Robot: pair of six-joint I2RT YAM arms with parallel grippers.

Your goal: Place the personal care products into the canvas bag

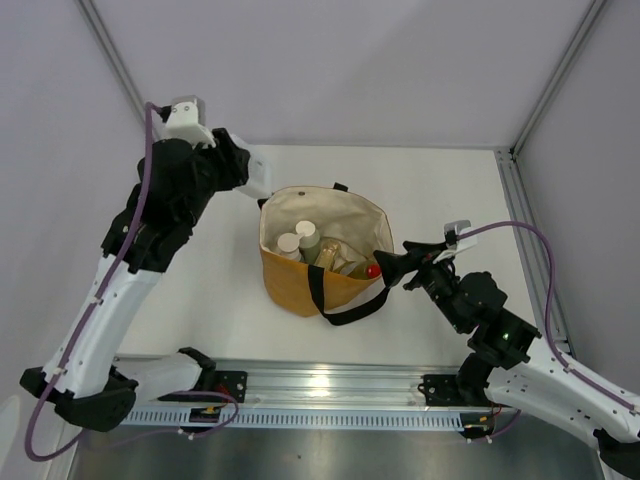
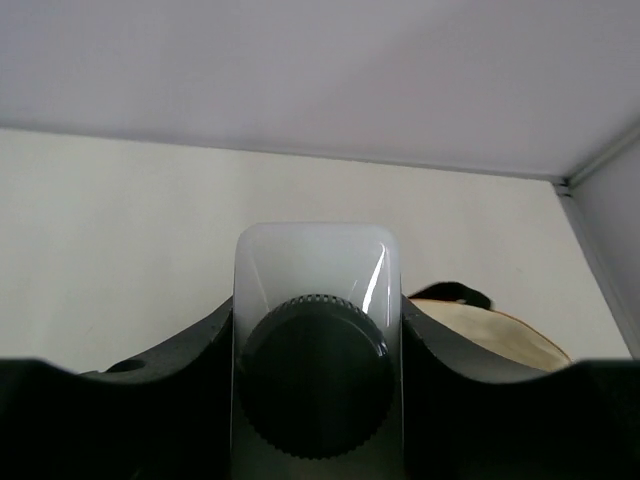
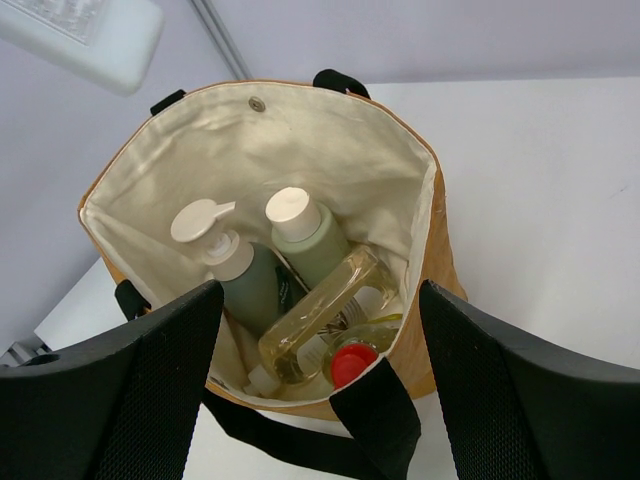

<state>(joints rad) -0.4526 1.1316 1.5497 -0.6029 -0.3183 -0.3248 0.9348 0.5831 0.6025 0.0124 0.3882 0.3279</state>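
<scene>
So the left claw (image 2: 318, 345) is pinching the clear square bottle (image 2: 316, 262) by its sides, and its black cap (image 2: 318, 375) faces straight at the wrist cam. From the top view that bottle is up in the air just beside the far-left rim of the canvas bag (image 1: 290, 285), not inside it. The bag stands open mid-table (image 1: 200, 300), with one black strap handle (image 1: 345, 310) flopped over the near side. The right claw (image 1: 392, 266) is spread wide with nothing in it, right at the bag's right edge. Its cam looks down into the bag: a grey-green pump bottle (image 3: 245, 285) and a grey-green bottle (image 3: 312, 250) with a beige cap stand upright. An amber bottle (image 3: 320, 318) lies tilted across them, and the yellow bottle's red cap (image 3: 351, 363) pokes up by the near rim.
</scene>
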